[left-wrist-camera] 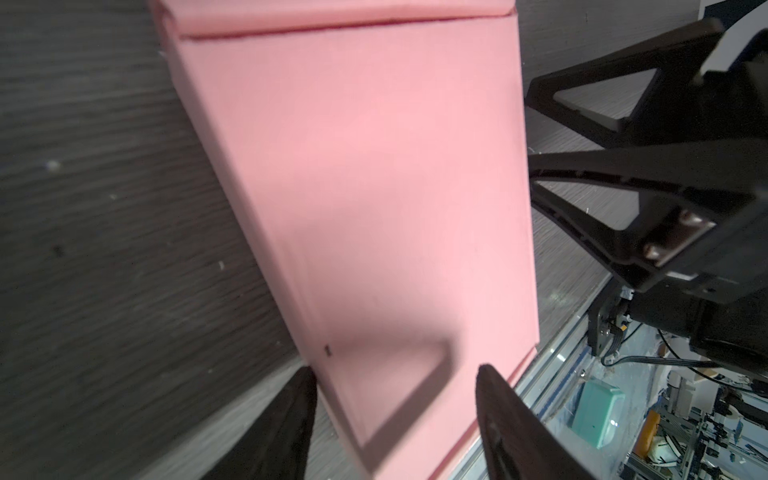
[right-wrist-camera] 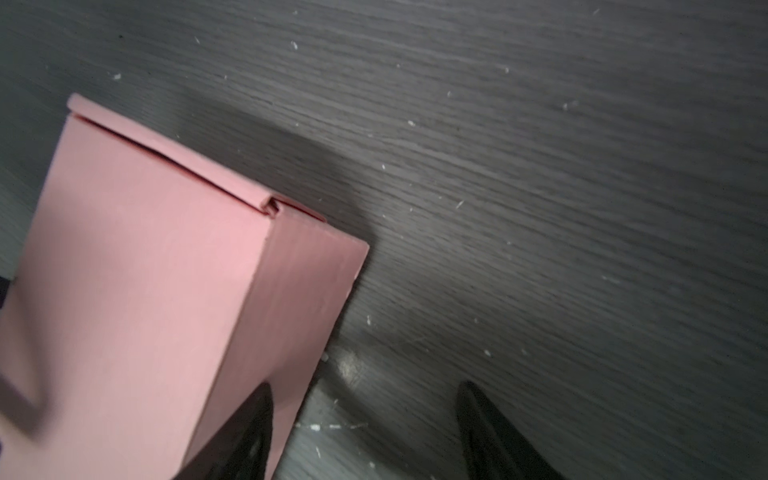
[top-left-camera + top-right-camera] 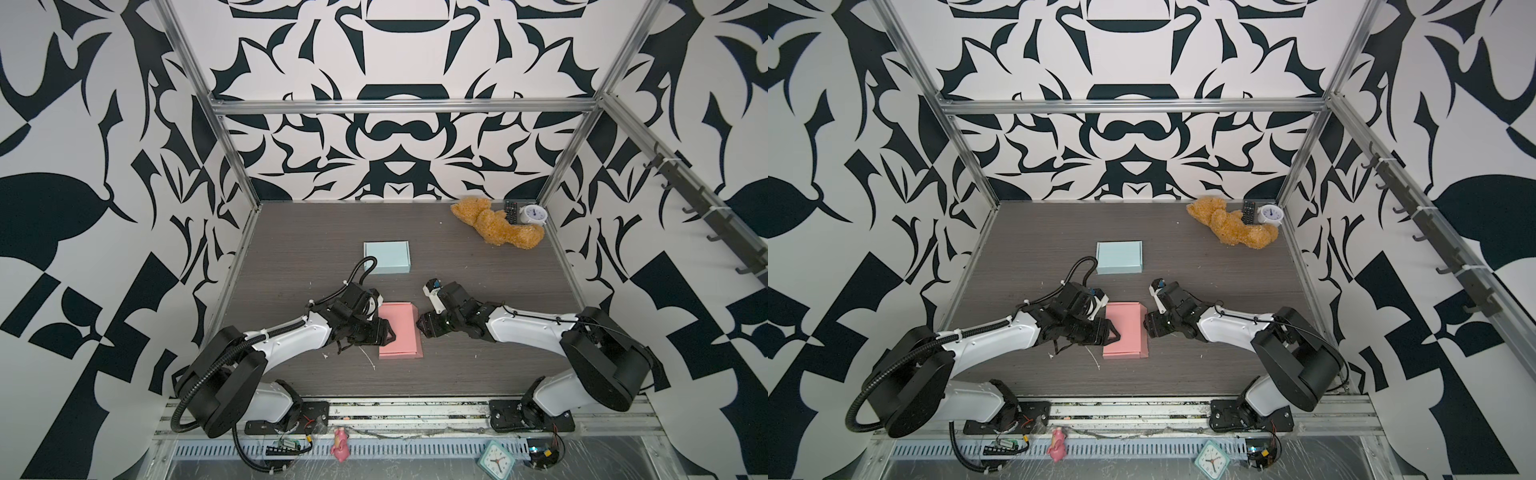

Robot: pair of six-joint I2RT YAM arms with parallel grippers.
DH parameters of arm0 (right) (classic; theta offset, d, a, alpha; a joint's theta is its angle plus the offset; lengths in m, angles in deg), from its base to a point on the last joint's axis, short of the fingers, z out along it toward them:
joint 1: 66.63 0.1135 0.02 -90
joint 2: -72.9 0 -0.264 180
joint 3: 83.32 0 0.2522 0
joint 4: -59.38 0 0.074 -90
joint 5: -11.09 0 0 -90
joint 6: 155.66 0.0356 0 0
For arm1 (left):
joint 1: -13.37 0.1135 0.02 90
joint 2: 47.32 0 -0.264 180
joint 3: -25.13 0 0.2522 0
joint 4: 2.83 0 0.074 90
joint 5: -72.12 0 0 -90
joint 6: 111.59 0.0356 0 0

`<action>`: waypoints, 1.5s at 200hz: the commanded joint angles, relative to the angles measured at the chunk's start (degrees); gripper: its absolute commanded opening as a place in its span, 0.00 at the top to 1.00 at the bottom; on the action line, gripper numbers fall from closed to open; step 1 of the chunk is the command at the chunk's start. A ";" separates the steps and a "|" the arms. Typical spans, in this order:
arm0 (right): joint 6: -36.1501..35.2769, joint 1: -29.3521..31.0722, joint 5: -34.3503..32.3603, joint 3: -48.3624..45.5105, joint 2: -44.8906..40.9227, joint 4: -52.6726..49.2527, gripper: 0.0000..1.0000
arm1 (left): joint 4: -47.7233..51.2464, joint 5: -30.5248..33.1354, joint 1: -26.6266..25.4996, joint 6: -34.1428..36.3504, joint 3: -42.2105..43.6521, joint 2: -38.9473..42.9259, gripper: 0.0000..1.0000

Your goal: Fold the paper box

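Note:
A pink paper box (image 3: pixel 401 328) (image 3: pixel 1127 328) lies folded and closed in the middle of the table. My left gripper (image 3: pixel 390 332) (image 3: pixel 1115 332) hangs over its left edge, open. In the left wrist view the left gripper (image 1: pixel 395 370) has one finger beside the box (image 1: pixel 374 187) and one over its lid. My right gripper (image 3: pixel 419 326) (image 3: pixel 1146 326) stands open at the box's right edge. In the right wrist view the right gripper (image 2: pixel 365 386) has one finger against the side wall of the box (image 2: pixel 145 270) and the other over bare table.
A light blue closed box (image 3: pixel 386 257) (image 3: pixel 1119 257) sits behind the pink one. At the back right are a tan teddy bear (image 3: pixel 494 224), a remote (image 3: pixel 511 212) and a white alarm clock (image 3: pixel 535 215). Metal frame posts and patterned walls enclose the table.

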 commanded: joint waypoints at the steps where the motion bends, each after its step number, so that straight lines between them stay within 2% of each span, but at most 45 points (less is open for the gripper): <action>1: 0.20 1.03 0.22 -0.72 -1.53 -2.79 0.31 | -2.70 -1.53 -0.50 -0.70 1.00 1.36 0.36; 56: -1.15 0.22 -2.28 -0.72 -4.61 -5.85 0.34 | -1.39 -0.67 0.68 -0.12 1.83 3.44 0.34; 98: -2.44 -0.36 -2.31 1.54 -4.09 -6.37 0.43 | 0.49 -0.92 3.26 0.86 1.42 4.45 0.32; 145: -3.51 -1.18 -0.71 5.53 0.87 -4.73 0.75 | -0.51 -1.07 5.10 1.53 0.10 3.25 0.31; 193: -4.46 -1.31 0.34 9.78 4.70 -4.45 0.91 | -2.20 -2.16 6.71 2.19 -1.44 0.30 0.31; 300: -4.58 -1.24 1.78 11.52 9.82 -2.21 0.96 | -6.02 -4.58 7.07 2.38 -4.24 -6.18 0.31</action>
